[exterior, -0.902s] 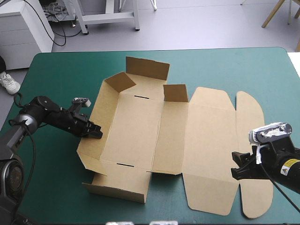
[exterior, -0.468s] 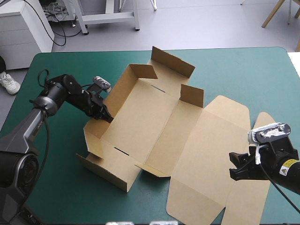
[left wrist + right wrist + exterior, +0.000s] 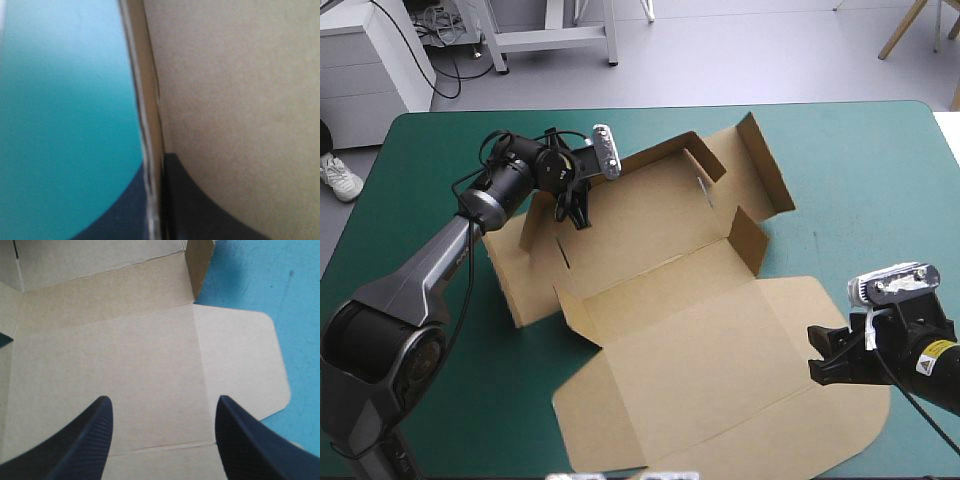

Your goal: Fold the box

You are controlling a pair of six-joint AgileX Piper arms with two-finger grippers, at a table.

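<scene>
Box [image 3: 670, 300] lies askew at the middle of the table [image 3: 840, 160], far walls raised, lid flat toward the near right. Left claw [image 3: 578, 208] clamps its far-left wall — up close, the board's edge sits pinched inside it. Right claw [image 3: 825, 352] stands released, spread above the lid.

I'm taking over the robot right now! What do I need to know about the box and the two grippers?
The left gripper: jaws shut on a raised wall at the far-left end of the box.
The right gripper: jaws open, holding nothing, by the right edge of the flat lid.
Done: several walls and flaps stand up.
Left: tuck the walls to make a tray.
</scene>
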